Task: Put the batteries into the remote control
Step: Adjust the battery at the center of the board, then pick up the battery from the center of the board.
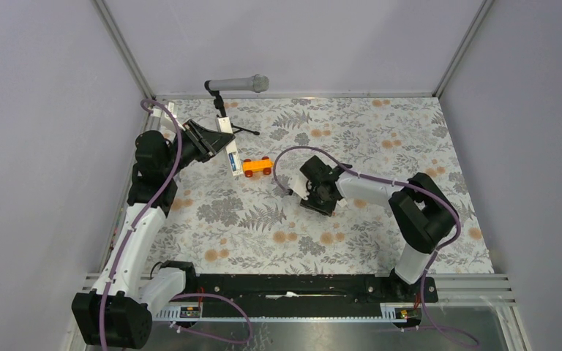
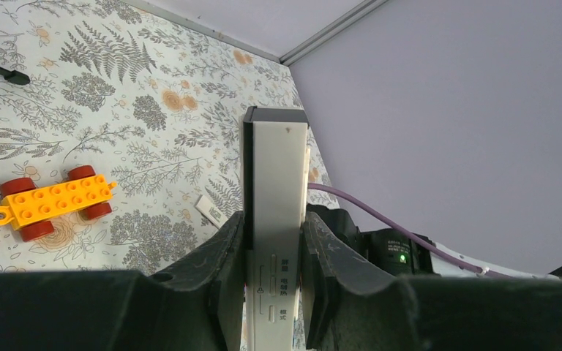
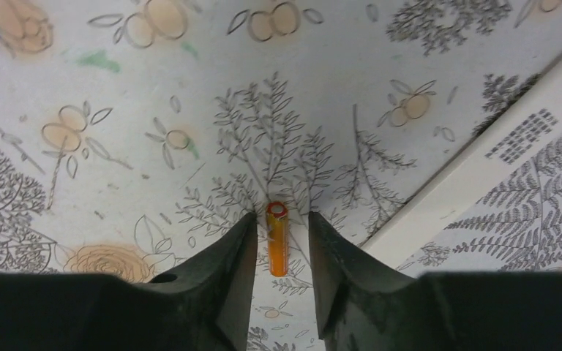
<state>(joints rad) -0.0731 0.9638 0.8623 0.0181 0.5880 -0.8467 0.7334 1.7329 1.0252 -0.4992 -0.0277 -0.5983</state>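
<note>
The left jaws (image 2: 274, 227) are clenched on the remote control (image 2: 274, 168), one finger pressed to each long side. The right jaws (image 3: 282, 219) stand narrowly parted with the orange battery (image 3: 276, 241) between them. A thin gap seems to show on both sides of the battery, though the close wrist view makes contact hard to judge.

Seen from above, a table (image 1: 380, 139) covered in a grey fern and orange flower print fills the frame, with pale walls around it. The left arm (image 1: 135, 234) reaches up the left side of the frame. The right arm (image 1: 417, 212) bends in from the right, with its wrist near the centre. A grey microphone (image 1: 238, 84) on a black tripod lies along the top edge, left of centre.

The remote control is a slim white bar with a dark far end. It sits in the upper left of the overhead view and sticks out well past the left fingers. Small printed markings show on the face near the grip. Just to its right, an orange toy car (image 1: 257, 167) with red wheels sits on the table, apart from both arms.

In the right wrist view, a white back cover (image 3: 483, 168) with small dark print lies flat on the table and runs diagonally across the right side of the frame. The orange battery lies at lower centre, left of the cover, with its ringed end pointing away from the wrist.
</note>
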